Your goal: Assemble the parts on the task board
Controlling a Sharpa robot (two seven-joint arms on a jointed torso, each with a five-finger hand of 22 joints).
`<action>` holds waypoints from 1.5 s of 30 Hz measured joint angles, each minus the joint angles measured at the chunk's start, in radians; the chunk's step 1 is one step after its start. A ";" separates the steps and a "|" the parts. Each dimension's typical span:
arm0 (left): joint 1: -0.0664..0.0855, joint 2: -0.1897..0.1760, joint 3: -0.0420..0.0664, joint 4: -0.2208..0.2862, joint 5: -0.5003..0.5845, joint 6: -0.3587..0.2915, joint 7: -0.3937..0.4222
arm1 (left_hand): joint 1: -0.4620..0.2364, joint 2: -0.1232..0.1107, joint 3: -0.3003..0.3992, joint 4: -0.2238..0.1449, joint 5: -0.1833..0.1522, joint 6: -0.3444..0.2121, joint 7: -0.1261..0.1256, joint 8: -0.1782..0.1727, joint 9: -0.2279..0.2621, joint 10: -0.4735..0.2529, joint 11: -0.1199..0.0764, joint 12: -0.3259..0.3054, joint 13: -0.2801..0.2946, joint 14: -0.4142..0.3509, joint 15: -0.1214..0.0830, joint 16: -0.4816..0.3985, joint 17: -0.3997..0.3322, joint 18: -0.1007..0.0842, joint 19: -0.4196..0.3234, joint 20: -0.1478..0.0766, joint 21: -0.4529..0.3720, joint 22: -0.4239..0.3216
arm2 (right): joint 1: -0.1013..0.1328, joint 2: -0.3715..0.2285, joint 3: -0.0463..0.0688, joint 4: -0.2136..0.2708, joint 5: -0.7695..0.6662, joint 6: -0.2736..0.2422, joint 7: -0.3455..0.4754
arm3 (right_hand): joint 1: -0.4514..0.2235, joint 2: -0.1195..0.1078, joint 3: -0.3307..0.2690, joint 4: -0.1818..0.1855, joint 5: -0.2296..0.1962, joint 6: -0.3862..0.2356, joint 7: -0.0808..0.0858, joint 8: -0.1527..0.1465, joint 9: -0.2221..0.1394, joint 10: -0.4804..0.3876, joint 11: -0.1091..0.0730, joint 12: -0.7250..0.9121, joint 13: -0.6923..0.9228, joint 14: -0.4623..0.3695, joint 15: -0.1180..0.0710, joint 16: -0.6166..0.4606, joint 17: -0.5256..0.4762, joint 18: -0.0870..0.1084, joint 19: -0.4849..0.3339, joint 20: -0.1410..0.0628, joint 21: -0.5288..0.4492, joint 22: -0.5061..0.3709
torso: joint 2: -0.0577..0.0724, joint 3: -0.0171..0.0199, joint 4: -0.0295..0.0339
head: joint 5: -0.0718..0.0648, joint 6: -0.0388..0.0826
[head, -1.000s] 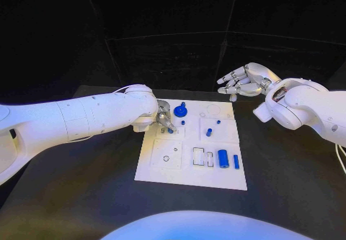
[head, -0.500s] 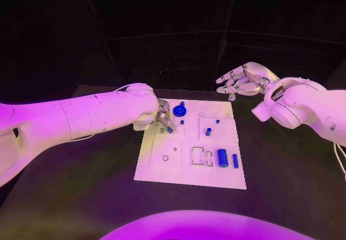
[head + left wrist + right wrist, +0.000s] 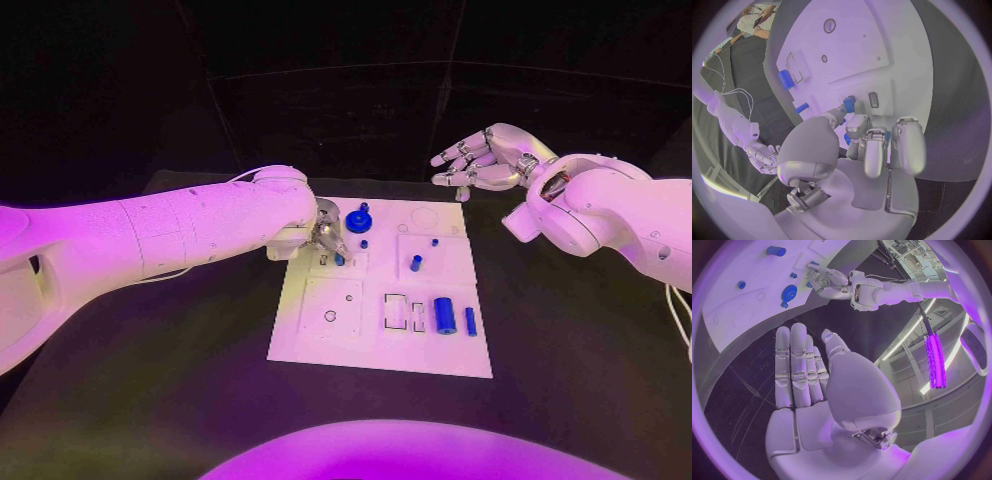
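Left hand (image 3: 326, 238) low over the far-left part of the white board (image 3: 361, 345), fingers curled down, tips pinching a small blue peg (image 3: 849, 105) that stands at a slot in the board; the grip itself is partly hidden, so the hold looks likely rather than certain. Right hand (image 3: 483, 160) raised beyond the board's far-right corner, fingers apart, holding nothing. Board lies mid-surface (image 3: 159, 400). On it: a blue round knob (image 3: 359, 222) at the far edge just beside the left hand, a short blue pin (image 3: 415, 263) near the centre, a blue cylinder (image 3: 444, 315) and a slim blue bar (image 3: 470, 321) side by side toward the near right.
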 measured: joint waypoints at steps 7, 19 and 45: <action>-0.002 0.002 -0.001 -0.005 0.000 0.002 -0.002 | -0.056 -0.009 -0.075 0.045 0.001 0.028 -0.013 0.009 0.005 0.007 -0.007 0.004 0.005 0.000 0.000 0.000 0.000 0.000 0.000 0.000 0.000 0.003 | 0.000 0.000 0.000 0.001 0.000 0.000 0.000 | 0.000 0.000 0.001 0.001 -0.012 0.000 0.000 0.000 0.000 0.000 0.000 0.000 -0.005 0.000 0.000 -0.005 0.003 0.000 0.000 0.000 -0.002 -0.002 | 0.000 0.0001 0.0001 | 0.000 0.001; -0.004 0.004 -0.002 -0.011 0.000 0.000 -0.004 | -0.082 -0.025 -0.218 0.104 0.001 0.027 -0.012 0.010 0.008 0.007 -0.007 0.010 0.012 0.004 -0.004 0.000 0.000 0.000 0.000 -0.007 0.000 0.009 | 0.000 -0.002 0.000 0.003 0.000 0.001 0.000 | -0.008 -0.008 0.003 0.003 -0.029 0.000 0.000 0.000 0.000 -0.006 0.006 -0.004 -0.013 -0.004 0.004 -0.017 0.006 0.000 0.000 0.000 -0.010 -0.004 | 0.000 0.0003 0.0010 | -0.001 0.000; 0.021 -0.061 0.111 0.038 0.033 -0.035 -0.004 | -0.028 -0.009 -0.416 0.175 0.001 -0.042 0.012 -0.037 -0.009 -0.062 0.015 -0.092 -0.108 0.001 -0.007 0.000 0.000 0.000 -0.022 -0.010 -0.059 -0.060 | 0.000 -0.011 0.000 -0.005 0.000 0.001 0.000 | -0.012 -0.012 0.000 0.017 -0.042 -0.004 0.004 -0.004 0.000 -0.011 0.011 -0.004 -0.022 -0.007 0.007 -0.025 0.009 0.000 0.000 0.000 -0.019 -0.008 | 0.000 -0.0001 0.0011 | -0.005 0.013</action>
